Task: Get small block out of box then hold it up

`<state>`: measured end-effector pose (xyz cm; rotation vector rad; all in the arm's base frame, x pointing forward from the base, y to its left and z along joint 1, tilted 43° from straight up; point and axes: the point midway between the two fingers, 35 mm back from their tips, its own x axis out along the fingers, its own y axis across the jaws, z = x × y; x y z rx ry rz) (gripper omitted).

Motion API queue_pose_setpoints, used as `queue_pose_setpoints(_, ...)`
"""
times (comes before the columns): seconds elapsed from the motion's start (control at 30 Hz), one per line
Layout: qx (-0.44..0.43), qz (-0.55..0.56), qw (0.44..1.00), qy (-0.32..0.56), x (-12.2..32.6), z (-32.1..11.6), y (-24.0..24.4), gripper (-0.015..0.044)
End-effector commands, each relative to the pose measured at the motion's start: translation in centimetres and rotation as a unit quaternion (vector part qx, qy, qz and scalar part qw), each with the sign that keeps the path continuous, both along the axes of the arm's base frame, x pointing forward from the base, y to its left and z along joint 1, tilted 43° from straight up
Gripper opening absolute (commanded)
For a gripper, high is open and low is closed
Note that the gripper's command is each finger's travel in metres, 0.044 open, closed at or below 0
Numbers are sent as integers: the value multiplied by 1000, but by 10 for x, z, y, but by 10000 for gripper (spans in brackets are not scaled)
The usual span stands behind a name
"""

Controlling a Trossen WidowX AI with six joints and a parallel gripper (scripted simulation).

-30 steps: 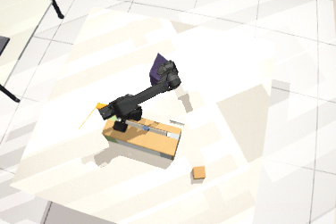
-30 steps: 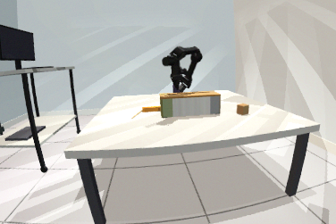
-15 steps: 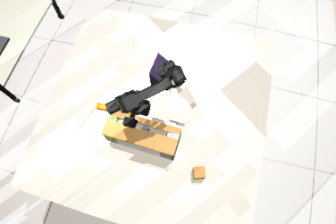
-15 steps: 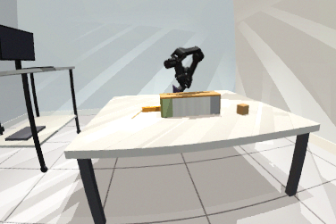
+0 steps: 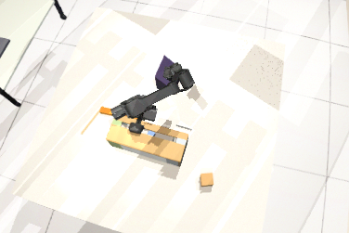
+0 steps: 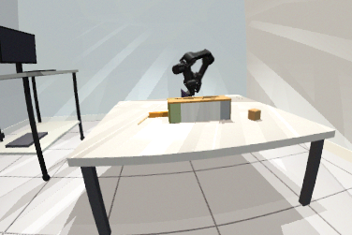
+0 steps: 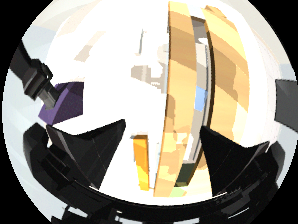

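Note:
The box point(image 5: 167, 149) point(image 6: 201, 111) point(image 7: 180, 65) stands on the table point(image 5: 93, 180) point(image 6: 201, 144), with a long slot in its wooden top. Its left end is green and its right end grey-blue in the exterior view. A small blue block point(image 5: 151, 133) point(image 7: 200, 99) shows through the slot, inside the box. It is hidden in the exterior view. My gripper point(image 5: 143, 121) point(image 6: 196, 92) point(image 7: 163, 124) is open and empty, above the box's back edge towards its green end. The wrist view shows the slot near the right finger.
An orange bar point(image 5: 105, 110) point(image 6: 158, 114) point(image 7: 141, 160) lies by the green end, near a thin tan stick point(image 5: 90, 122) point(image 6: 142, 121). An orange cube point(image 5: 207, 179) point(image 6: 254, 114) stands off the other end. A purple wedge point(image 5: 161, 77) point(image 7: 70, 102) stands by the arm's base. A thin grey strip point(image 5: 184, 127) point(image 7: 141, 41) lies behind the box.

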<state>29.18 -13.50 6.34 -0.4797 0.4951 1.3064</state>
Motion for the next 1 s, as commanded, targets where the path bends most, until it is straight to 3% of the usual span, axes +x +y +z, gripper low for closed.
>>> queue_pose_setpoints(0.0, 1, -3, 1000, 1, 1, -4, 4, 400)
queue_pose_setpoints(0.97, 2, -2, 1000, 0, 7, -40, 33, 400)
